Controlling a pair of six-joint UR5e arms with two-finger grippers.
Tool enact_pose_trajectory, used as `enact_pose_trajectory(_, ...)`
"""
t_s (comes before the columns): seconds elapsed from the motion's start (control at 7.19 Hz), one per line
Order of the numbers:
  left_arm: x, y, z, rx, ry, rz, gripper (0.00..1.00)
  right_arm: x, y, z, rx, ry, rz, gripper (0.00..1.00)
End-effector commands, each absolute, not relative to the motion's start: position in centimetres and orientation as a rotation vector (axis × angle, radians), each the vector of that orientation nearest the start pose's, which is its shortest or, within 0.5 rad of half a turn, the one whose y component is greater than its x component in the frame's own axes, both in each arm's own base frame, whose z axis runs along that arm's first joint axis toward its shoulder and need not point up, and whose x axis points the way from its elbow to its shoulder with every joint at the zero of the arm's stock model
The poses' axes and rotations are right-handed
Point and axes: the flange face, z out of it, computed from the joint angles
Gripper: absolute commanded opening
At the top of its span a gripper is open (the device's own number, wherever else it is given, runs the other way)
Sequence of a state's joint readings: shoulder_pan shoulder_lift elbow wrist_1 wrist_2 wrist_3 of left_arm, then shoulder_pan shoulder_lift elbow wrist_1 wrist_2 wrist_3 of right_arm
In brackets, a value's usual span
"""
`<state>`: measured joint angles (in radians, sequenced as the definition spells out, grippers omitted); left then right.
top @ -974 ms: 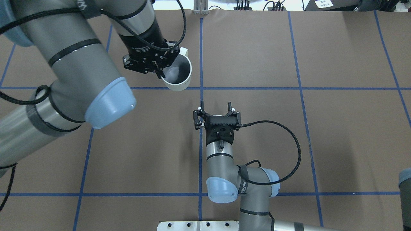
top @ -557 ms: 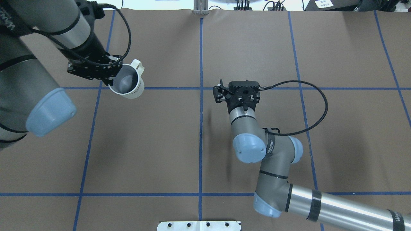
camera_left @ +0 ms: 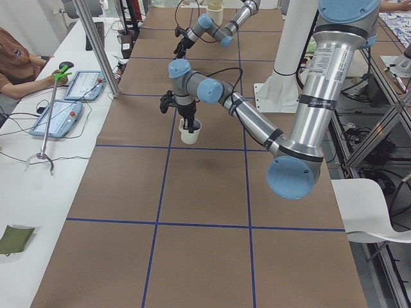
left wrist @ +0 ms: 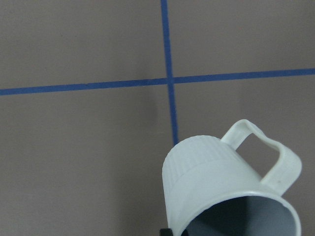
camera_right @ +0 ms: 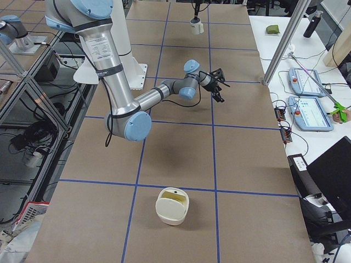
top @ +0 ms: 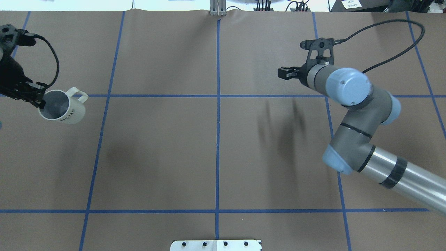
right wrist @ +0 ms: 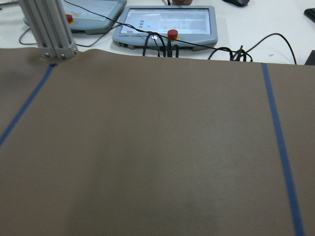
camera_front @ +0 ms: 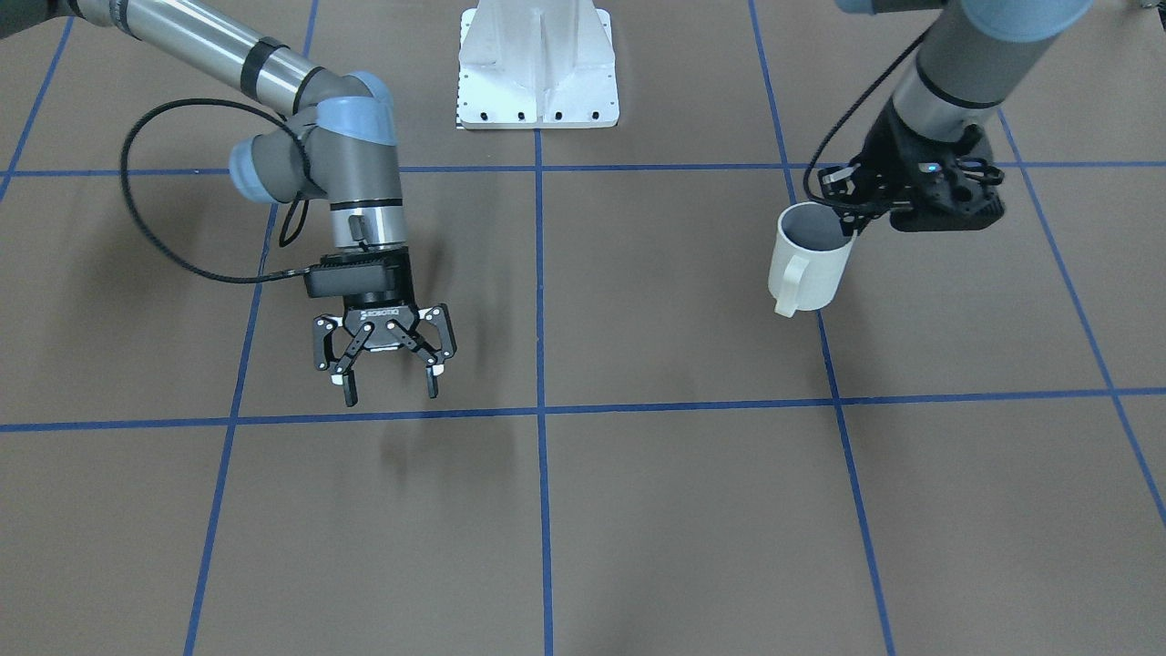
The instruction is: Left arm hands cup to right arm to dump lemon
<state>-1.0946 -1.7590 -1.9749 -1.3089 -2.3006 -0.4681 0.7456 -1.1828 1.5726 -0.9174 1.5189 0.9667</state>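
Cream cup (camera_front: 811,269) hangs from the left gripper (camera_front: 847,211), jaws pinched narrow on the rim wall, one finger inside. Cup is over the left end of the table (camera_front: 638,510), mouth up, long axis slightly tilted, handle toward the operators' side. Right gripper (camera_front: 391,392): jaws wide, empty.

Worktop fixtures and peripherals
Brown-covered worktop (top: 156,157) gridded with blue tape (top: 217,146); white base plate (camera_front: 537,64); aluminium post (right wrist: 47,29); touchscreen pendant (right wrist: 167,22) beyond the edge; cream rounded container (camera_right: 172,206).
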Motion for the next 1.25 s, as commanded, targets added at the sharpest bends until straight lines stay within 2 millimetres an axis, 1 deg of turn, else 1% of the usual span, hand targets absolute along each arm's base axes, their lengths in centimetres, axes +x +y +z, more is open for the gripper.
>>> enact_pose_trajectory(0.0,13.3,-51.3,49.1,-0.120,0.837,0.196,0.00,-28.6,-56.5,40.7,0.517,-0.724,-0.012,1.00)
enact_pose_trajectory(0.14,13.5,-51.3,51.6,-0.156,0.809,0.197,0.00,-24.4,-55.9,41.1,0.444,-0.715,-0.057,1.00)
enact_pose_trajectory(0.28,13.4,-51.8,54.4,-0.177,0.768,0.201,0.00,-20.3,-55.8,41.7,0.364,-0.733,-0.102,1.00)
enact_pose_trajectory(0.42,13.5,-51.9,55.6,-0.187,0.758,0.215,0.00,-18.0,-55.7,42.4,0.336,-0.755,-0.124,1.00)
enact_pose_trajectory(0.7,14.0,-52.2,55.9,-0.202,0.767,0.206,0.00,-18.1,-55.7,43.0,0.319,-0.753,-0.123,1.00)
enact_pose_trajectory(0.97,14.3,-52.0,55.5,-0.215,0.806,0.204,0.00,-18.2,-55.7,43.2,0.314,-0.752,-0.121,1.00)
enact_pose_trajectory(1.11,14.4,-51.9,55.4,-0.213,0.809,0.208,0.00,-18.3,-55.8,42.9,0.315,-0.755,-0.115,1.00)
